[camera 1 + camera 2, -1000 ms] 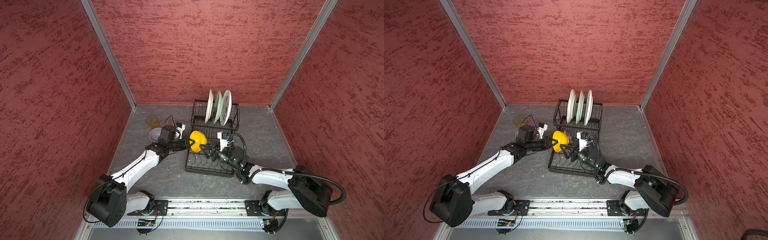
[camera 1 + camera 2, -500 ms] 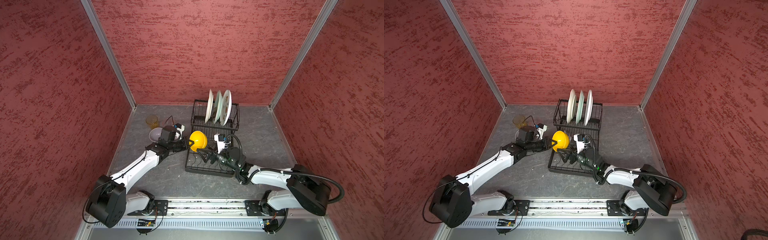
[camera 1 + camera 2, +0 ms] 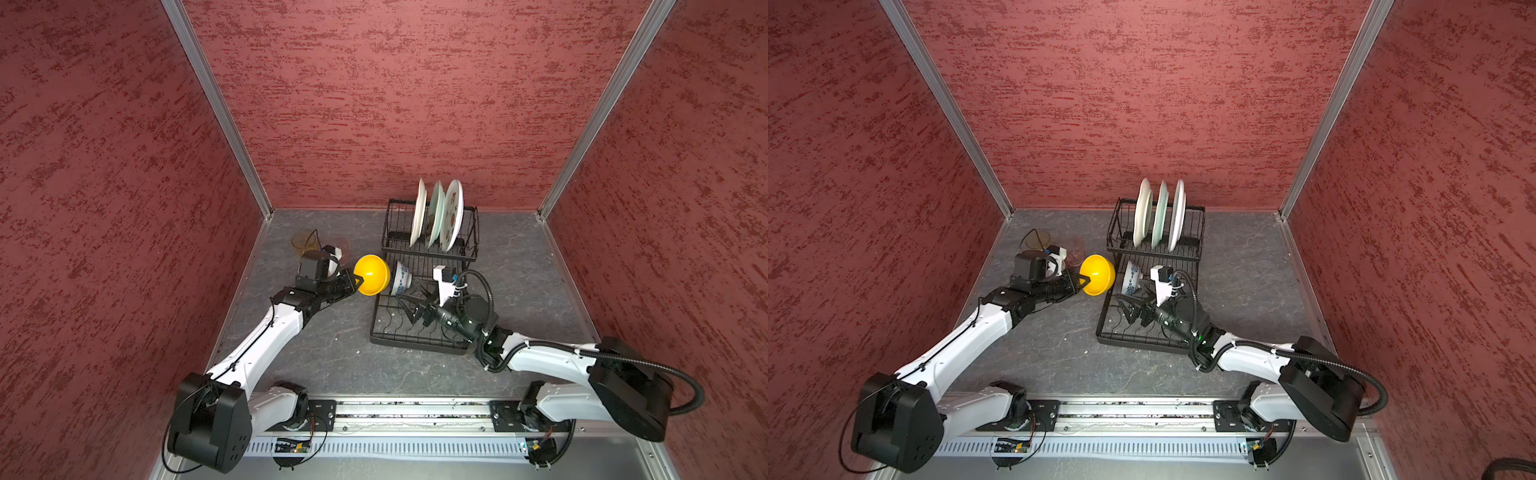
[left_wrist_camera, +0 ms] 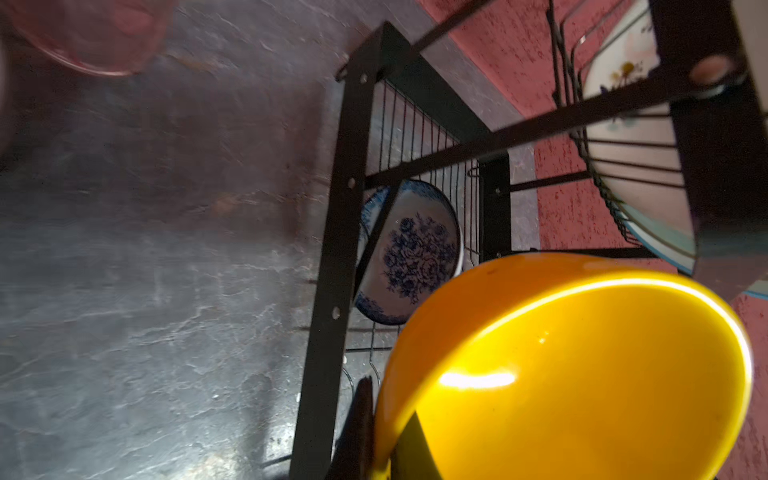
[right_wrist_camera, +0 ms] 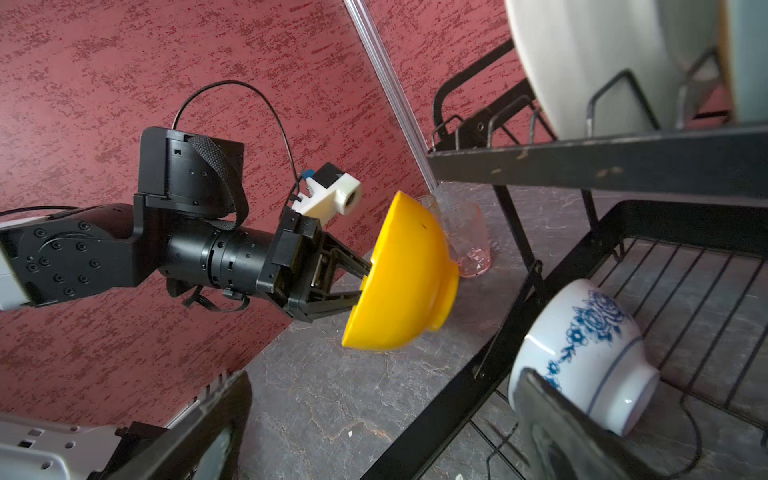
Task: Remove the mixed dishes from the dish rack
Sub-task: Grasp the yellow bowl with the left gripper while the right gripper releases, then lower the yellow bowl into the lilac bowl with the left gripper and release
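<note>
- The left end effector (image 3: 358, 280) is clamped on the rim of the yellow bowl (image 3: 372, 281). The bowl is tipped on its side in the air, just off the left edge of the rack (image 3: 411, 343).
- The right end effector (image 3: 409, 307) is spread wide and empty, over the rack's front tier.
- The blue-white bowl (image 3: 401, 279) lies on its side in the front tier's back left corner.
- Three plates (image 3: 436, 216) stand upright in the back tier.
- The amber glass (image 3: 302, 241) and pink glass (image 5: 469, 241) stand on the surface (image 3: 332, 353) near its back left corner.
</note>
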Controlling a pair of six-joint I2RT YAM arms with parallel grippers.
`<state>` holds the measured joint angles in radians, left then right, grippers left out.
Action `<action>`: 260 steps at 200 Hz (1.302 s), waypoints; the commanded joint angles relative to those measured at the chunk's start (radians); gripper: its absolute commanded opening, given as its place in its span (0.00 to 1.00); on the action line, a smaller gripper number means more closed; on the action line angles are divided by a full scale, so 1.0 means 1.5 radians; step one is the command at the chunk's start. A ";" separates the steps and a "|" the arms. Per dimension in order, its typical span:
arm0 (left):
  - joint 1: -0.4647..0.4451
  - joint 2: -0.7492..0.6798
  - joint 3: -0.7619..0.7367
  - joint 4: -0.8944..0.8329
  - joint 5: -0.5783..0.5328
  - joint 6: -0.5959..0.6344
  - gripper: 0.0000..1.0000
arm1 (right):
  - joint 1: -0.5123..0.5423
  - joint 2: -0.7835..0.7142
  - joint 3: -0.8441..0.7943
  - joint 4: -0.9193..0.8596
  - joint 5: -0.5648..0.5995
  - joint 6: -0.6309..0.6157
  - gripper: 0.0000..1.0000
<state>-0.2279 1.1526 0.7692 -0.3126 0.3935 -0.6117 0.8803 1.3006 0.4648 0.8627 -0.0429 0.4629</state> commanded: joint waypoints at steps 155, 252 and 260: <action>0.262 0.129 0.099 -0.085 -0.226 0.125 0.00 | 0.004 -0.079 -0.011 -0.226 0.137 -0.008 0.99; 0.274 0.193 0.126 -0.033 -0.204 0.117 0.00 | 0.005 -0.072 -0.001 -0.241 0.136 -0.007 0.99; 0.274 0.199 0.128 -0.033 -0.202 0.117 0.00 | 0.004 -0.070 0.001 -0.243 0.136 -0.007 0.99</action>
<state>0.1844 1.4300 0.9302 -0.4076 0.0700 -0.4393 0.8803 1.1934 0.4458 0.5148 0.1368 0.4557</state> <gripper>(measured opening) 0.090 0.989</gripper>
